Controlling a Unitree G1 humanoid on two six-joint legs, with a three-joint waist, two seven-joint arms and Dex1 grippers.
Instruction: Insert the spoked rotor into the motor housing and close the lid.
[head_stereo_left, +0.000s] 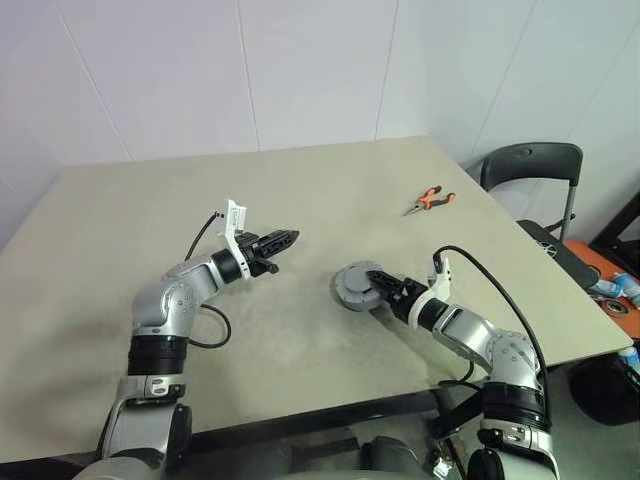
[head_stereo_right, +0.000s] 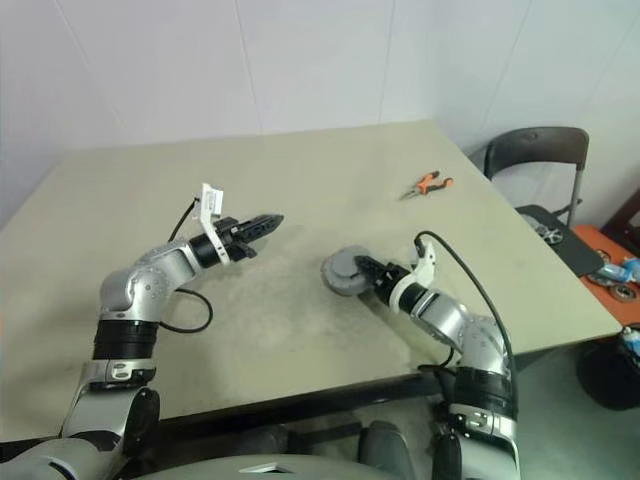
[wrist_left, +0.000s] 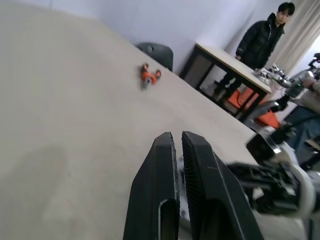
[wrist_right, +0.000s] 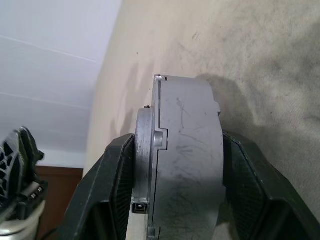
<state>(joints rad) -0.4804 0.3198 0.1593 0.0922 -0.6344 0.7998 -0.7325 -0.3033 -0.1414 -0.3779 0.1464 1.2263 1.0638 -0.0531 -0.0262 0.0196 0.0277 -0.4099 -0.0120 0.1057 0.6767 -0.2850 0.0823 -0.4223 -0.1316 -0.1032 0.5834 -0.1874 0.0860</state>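
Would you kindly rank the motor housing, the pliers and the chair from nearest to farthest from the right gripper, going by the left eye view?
1. Motor housing: between the right gripper's fingers, just above the table, lid closed.
2. Pliers: farther back on the table, toward its right edge.
3. Chair: off the table, beyond its far right corner.

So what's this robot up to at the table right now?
It is putting a small motor together. Its right end effector grips the round grey motor assembly across its thickness, lid already on, held just above the table. The left end effector hangs shut and empty above the tabletop. Orange pliers lie untouched farther back.
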